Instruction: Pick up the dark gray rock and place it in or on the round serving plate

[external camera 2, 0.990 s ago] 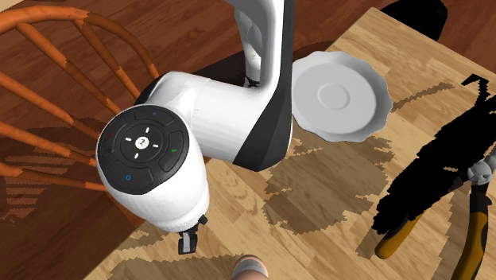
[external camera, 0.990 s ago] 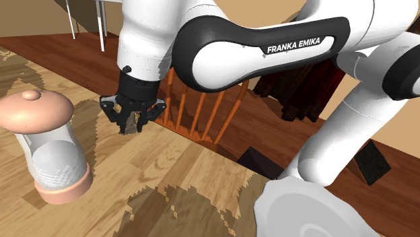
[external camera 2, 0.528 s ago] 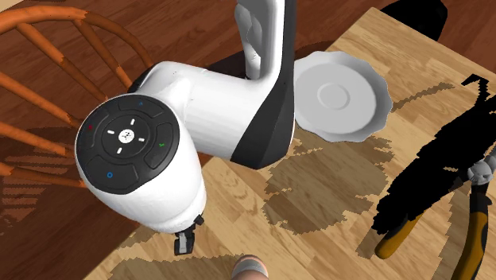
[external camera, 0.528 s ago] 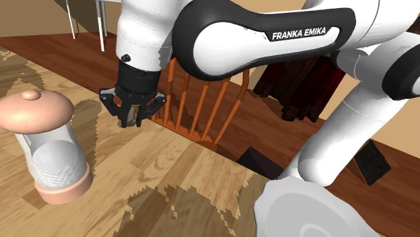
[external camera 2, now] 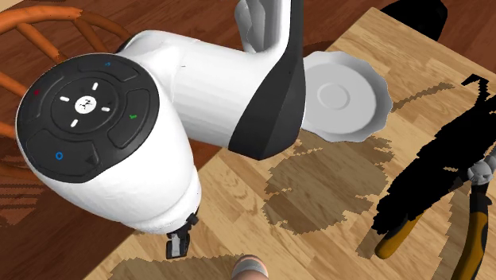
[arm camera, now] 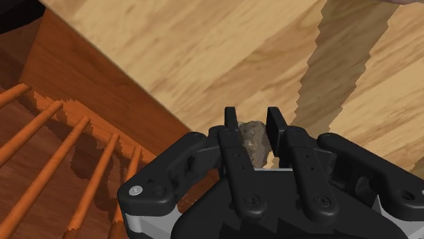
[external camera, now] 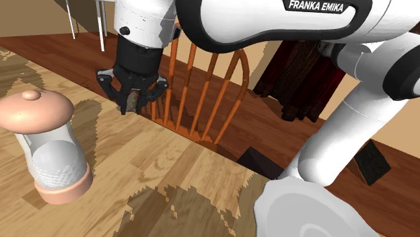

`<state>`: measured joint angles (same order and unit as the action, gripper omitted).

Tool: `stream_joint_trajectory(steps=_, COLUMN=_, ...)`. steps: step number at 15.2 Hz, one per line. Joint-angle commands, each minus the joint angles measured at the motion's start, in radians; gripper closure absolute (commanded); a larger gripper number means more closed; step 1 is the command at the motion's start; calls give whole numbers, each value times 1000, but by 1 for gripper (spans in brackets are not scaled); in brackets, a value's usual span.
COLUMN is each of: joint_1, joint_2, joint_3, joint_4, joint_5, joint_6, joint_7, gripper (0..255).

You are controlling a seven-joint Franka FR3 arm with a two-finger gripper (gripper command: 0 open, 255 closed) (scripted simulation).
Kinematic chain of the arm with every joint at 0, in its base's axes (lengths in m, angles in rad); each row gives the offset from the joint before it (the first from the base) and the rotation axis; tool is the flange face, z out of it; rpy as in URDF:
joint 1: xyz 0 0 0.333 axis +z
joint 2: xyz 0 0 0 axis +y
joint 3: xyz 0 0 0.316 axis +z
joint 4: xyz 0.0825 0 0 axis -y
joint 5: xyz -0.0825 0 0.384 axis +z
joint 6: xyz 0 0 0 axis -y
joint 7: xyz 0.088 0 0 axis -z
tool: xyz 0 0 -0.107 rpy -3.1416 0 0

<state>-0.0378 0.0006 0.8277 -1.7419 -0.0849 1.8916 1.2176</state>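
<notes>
Gray-brown rock (arm camera: 255,142) is pinched in the hand (arm camera: 253,124) and held clear of the counter (arm camera: 204,47), presumably for carrying to the white plate (external camera 2: 343,97).

One rock (arm camera: 254,141), one plate (external camera 2: 362,119), one chair (external camera: 245,74), one pink-capped jar (external camera: 50,145), one pliers (external camera 2: 475,231), one table (external camera: 155,168).

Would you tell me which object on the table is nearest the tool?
The pink-capped jar, close beside the tool holding the rock; the white plate and the orange-handled pliers lie much farther off.
</notes>
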Motion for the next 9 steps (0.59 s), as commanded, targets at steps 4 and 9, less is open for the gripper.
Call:
stream_joint_trajectory(steps=4, joint_1=1, joint_2=9, joint_3=1, joint_4=76, joint_5=-5, joint_6=-70, joint_7=-3, gripper=255)
stream_joint_trajectory(steps=9, joint_1=2, joint_2=-190, joint_3=-29, joint_4=-69, joint_5=146, joint_6=-62, joint_7=-57, gripper=255)
